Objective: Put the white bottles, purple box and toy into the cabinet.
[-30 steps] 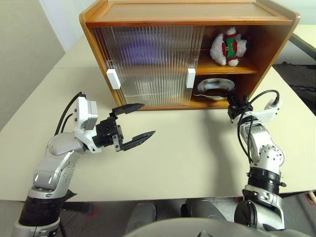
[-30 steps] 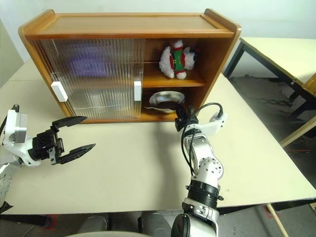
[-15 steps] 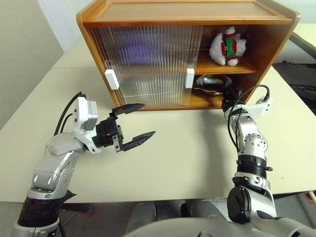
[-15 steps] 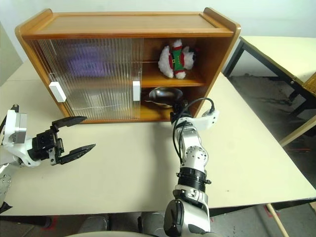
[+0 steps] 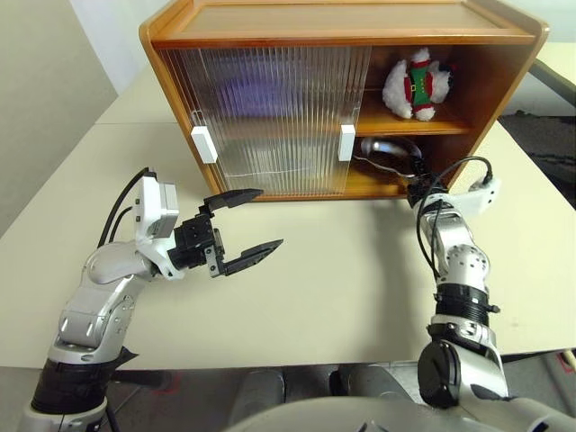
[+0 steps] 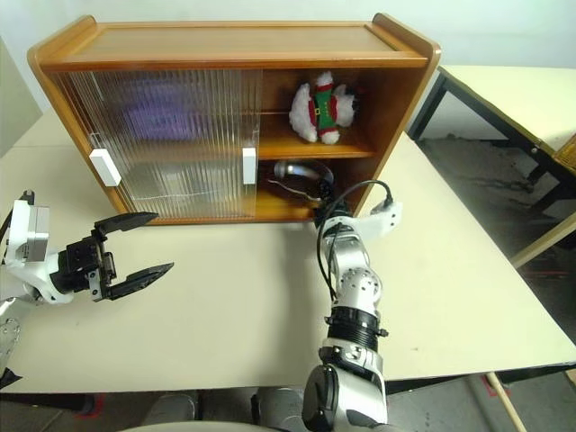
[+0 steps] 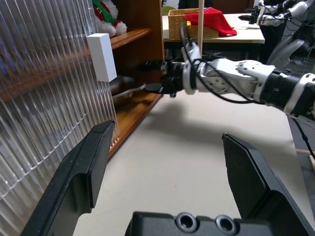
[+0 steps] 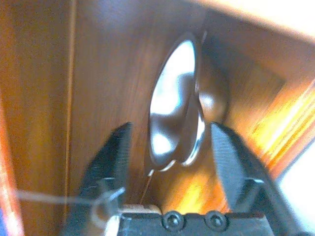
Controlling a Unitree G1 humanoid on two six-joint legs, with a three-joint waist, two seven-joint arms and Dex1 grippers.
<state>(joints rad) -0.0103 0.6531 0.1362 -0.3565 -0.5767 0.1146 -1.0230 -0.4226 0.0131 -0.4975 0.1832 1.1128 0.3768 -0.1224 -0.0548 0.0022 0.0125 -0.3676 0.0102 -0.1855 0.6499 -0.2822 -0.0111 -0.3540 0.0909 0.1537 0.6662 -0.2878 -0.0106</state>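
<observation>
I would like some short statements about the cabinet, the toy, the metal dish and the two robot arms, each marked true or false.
1. The toy sits on the upper shelf of the cabinet. True.
2. The metal dish stands on the table in front of the cabinet. False: it is inside the cabinet, on the lower shelf.
3. The right end effector is open, its fingers on either side of the dish. True.
4. The left end effector holds a white bottle. False: it is open and holds nothing.
5. Both sliding doors stand at the cabinet's right side. False: they cover the left part, and the right part is open.
</observation>
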